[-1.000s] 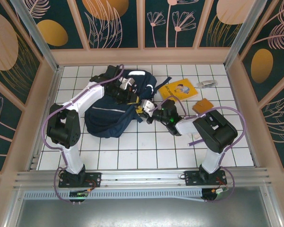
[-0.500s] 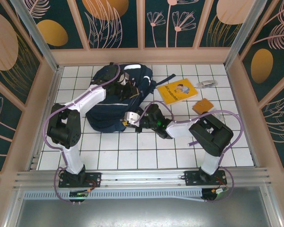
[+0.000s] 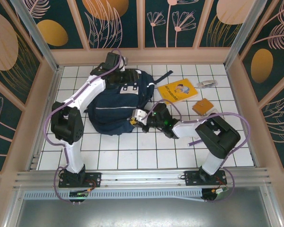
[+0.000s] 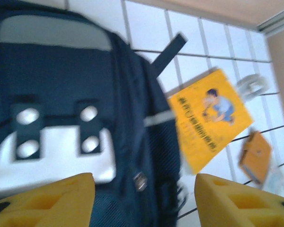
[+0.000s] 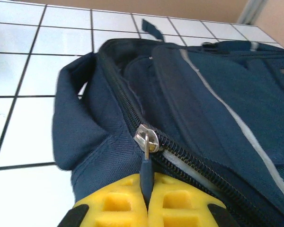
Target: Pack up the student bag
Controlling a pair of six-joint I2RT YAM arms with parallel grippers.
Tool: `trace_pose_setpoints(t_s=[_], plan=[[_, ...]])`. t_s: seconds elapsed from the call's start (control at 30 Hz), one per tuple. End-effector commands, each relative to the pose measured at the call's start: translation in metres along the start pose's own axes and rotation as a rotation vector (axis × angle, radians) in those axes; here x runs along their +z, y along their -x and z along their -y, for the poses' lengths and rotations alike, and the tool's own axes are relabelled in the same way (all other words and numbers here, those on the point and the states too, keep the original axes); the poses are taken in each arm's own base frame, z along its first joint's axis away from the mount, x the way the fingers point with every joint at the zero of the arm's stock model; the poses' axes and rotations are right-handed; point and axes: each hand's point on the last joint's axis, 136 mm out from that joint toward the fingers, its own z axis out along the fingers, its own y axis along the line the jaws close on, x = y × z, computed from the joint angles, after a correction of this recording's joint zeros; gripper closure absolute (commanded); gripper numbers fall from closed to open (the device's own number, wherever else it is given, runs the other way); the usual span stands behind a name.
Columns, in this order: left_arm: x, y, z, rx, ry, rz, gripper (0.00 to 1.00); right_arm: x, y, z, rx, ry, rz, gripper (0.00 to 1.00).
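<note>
Your right gripper [image 5: 146,189] pinches the zipper pull [image 5: 145,171] of the bag [image 3: 114,106] at the table's [image 3: 132,151] ten o'clock; drag straight along the teeth [image 5: 191,153] while your spread, seemingly hovering left gripper [image 4: 142,191] holds nothing.

The student bag [image 3: 109,118] is navy-blue all over, crossed by a thin white stripe. Just ahead of the yellow left fingers [image 4: 52,196] it carries a pale grey-white patch with two navy tabs, each showing two light holes. Beyond the other left finger lie a bright yellow book [image 4: 208,118] with a cartoon figure in blue and an orange-brown case [image 4: 256,156]. The right fingers [image 5: 118,203] are yellow too, with a navy zip pull [image 5: 146,177] between them under a silver slider [image 5: 146,137]. The desk [image 3: 146,151] is white tile with dark grid lines.
</note>
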Motion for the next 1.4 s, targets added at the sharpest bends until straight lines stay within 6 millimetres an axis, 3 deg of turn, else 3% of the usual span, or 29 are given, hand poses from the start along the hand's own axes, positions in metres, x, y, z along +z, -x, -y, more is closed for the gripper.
trace_pose_setpoints(t_s=[0.0, 0.17, 0.27, 0.33, 0.37, 0.47, 0.57, 0.77, 0.87, 0.97, 1.0, 1.07, 1.3, 1.37], plan=[[-0.025, -0.043, -0.037, 0.268, 0.157, -0.165, 0.39, -0.022, 0.024, 0.021, -0.012, -0.037, 0.079, 1.0], [-0.032, -0.114, -0.058, 0.531, 0.092, -0.375, 0.32, -0.026, 0.018, 0.027, -0.015, -0.047, 0.054, 1.0], [-0.028, -0.13, -0.066, 0.633, 0.068, -0.371, 0.31, -0.028, 0.01, 0.03, 0.005, -0.053, 0.055, 1.0], [-0.027, -0.146, -0.056, 0.74, -0.053, -0.37, 0.3, -0.031, 0.01, 0.037, 0.019, -0.063, 0.058, 1.0], [-0.035, -0.149, -0.047, 0.81, -0.111, -0.341, 0.3, -0.032, 0.011, 0.039, 0.021, -0.067, 0.062, 1.0], [-0.035, -0.142, -0.047, 0.954, -0.103, -0.209, 0.28, -0.036, 0.014, 0.048, 0.028, -0.074, 0.072, 1.0], [-0.032, -0.141, -0.063, 1.126, -0.031, -0.156, 0.27, -0.04, 0.013, 0.054, 0.033, -0.084, 0.069, 1.0], [-0.018, -0.149, -0.092, 1.299, 0.082, -0.195, 0.28, -0.046, 0.009, 0.056, 0.04, -0.099, 0.063, 1.0], [-0.013, -0.129, -0.104, 1.267, 0.211, -0.166, 0.43, -0.048, 0.008, 0.056, 0.043, -0.099, 0.06, 1.0], [-0.012, -0.103, -0.106, 1.158, 0.305, -0.163, 0.85, -0.049, 0.006, 0.055, 0.045, -0.101, 0.054, 1.0], [-0.012, -0.1, -0.103, 1.148, 0.297, -0.168, 0.93, -0.049, 0.005, 0.055, 0.047, -0.103, 0.05, 1.0], [-0.017, -0.089, -0.096, 1.116, 0.3, -0.121, 1.0, -0.051, 0.002, 0.054, 0.05, -0.11, 0.044, 1.0], [-0.052, -0.046, -0.046, 0.823, 0.211, 0.065, 1.0, -0.057, -0.007, 0.064, 0.109, -0.209, -0.015, 1.0], [-0.058, -0.033, -0.044, 0.699, 0.243, 0.11, 1.0, -0.054, -0.008, 0.067, 0.155, -0.225, -0.015, 1.0]])
